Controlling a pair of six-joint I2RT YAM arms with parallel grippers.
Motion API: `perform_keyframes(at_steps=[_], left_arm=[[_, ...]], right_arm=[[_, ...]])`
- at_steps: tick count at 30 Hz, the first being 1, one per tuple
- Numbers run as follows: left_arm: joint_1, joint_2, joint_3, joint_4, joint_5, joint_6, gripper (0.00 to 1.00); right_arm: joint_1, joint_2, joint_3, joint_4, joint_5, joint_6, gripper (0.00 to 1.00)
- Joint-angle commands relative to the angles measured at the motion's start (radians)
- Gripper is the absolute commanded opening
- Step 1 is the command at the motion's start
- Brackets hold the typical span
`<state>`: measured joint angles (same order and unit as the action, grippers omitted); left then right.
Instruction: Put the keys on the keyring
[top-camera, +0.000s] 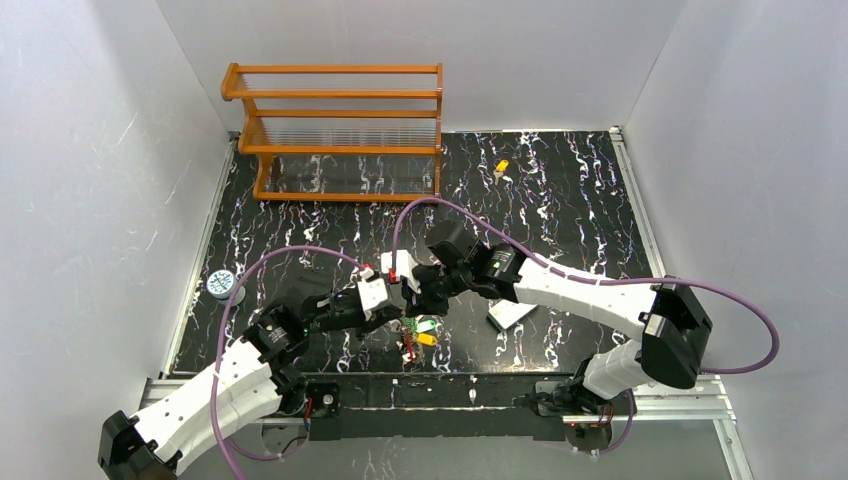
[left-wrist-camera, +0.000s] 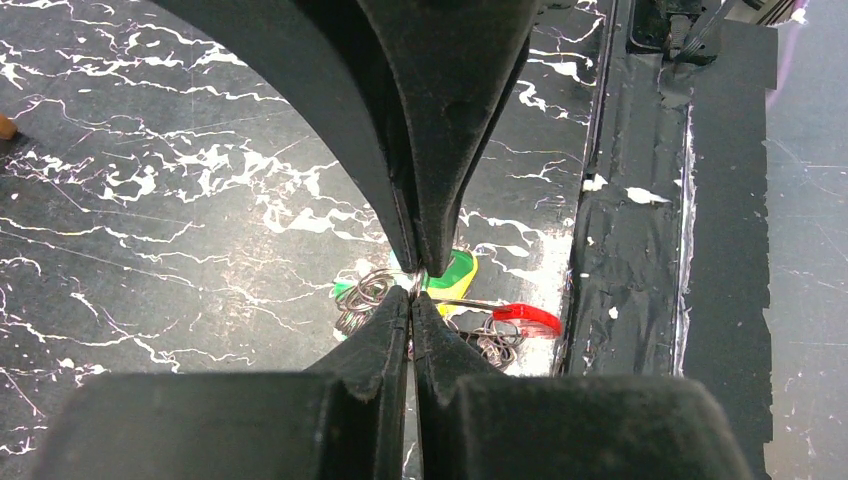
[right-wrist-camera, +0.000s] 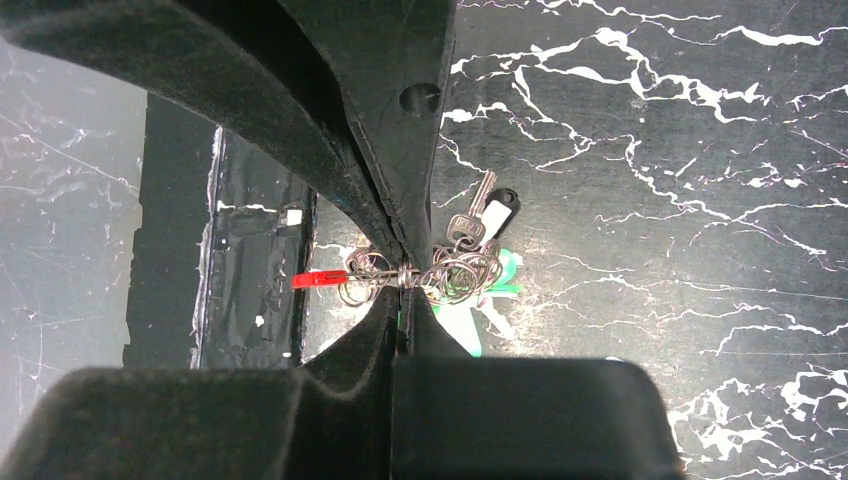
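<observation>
The keyring (right-wrist-camera: 375, 276) is a thin wire with a red section (right-wrist-camera: 320, 279) and several small split rings. It hangs between my two grippers, well above the table. My right gripper (right-wrist-camera: 405, 278) is shut on its wire, and so is my left gripper (left-wrist-camera: 413, 282). In the top view the grippers meet, left (top-camera: 402, 312) and right (top-camera: 420, 300), with the bunch (top-camera: 420, 335) below them. Green key heads (right-wrist-camera: 505, 278), a green and yellow head (left-wrist-camera: 455, 275) and a silver key with a white tag (right-wrist-camera: 490, 215) hang from the rings. A small yellow-headed key (top-camera: 502, 167) lies alone far back on the table.
A flat white card (top-camera: 510, 312) lies right of the grippers, under the right arm. An orange wooden rack (top-camera: 340, 130) stands at the back left. A small round blue and white object (top-camera: 221, 284) sits at the left edge. The table's black front strip (left-wrist-camera: 640, 250) is close by.
</observation>
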<state>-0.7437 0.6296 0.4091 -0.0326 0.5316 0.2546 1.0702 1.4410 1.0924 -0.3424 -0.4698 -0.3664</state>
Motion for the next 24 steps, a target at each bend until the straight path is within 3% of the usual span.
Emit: perform_keyframes(at_steps=[1,3,7,12,18,24], left_arm=[[-0.006,0.004,0.048,-0.030,0.018,0.019,0.00],[-0.006,-0.011,0.052,-0.040,0.010,0.023,0.00],[-0.006,-0.082,0.037,-0.022,-0.017,0.021,0.00],[-0.006,-0.181,0.004,0.025,-0.036,0.010,0.00],[-0.005,-0.238,-0.022,0.097,0.010,0.002,0.00],[-0.006,-0.254,-0.029,0.123,0.039,-0.002,0.00]], right_arm=[[0.008,-0.055,0.000,0.100,-0.012,0.009,0.01],[0.007,-0.080,-0.030,0.142,0.013,0.021,0.09],[0.001,-0.139,-0.099,0.234,0.047,0.049,0.36],[-0.044,-0.206,-0.175,0.360,-0.042,0.111,0.53],[-0.076,-0.268,-0.243,0.499,-0.201,0.137,0.59],[-0.077,-0.297,-0.284,0.604,-0.253,0.160,0.53]])
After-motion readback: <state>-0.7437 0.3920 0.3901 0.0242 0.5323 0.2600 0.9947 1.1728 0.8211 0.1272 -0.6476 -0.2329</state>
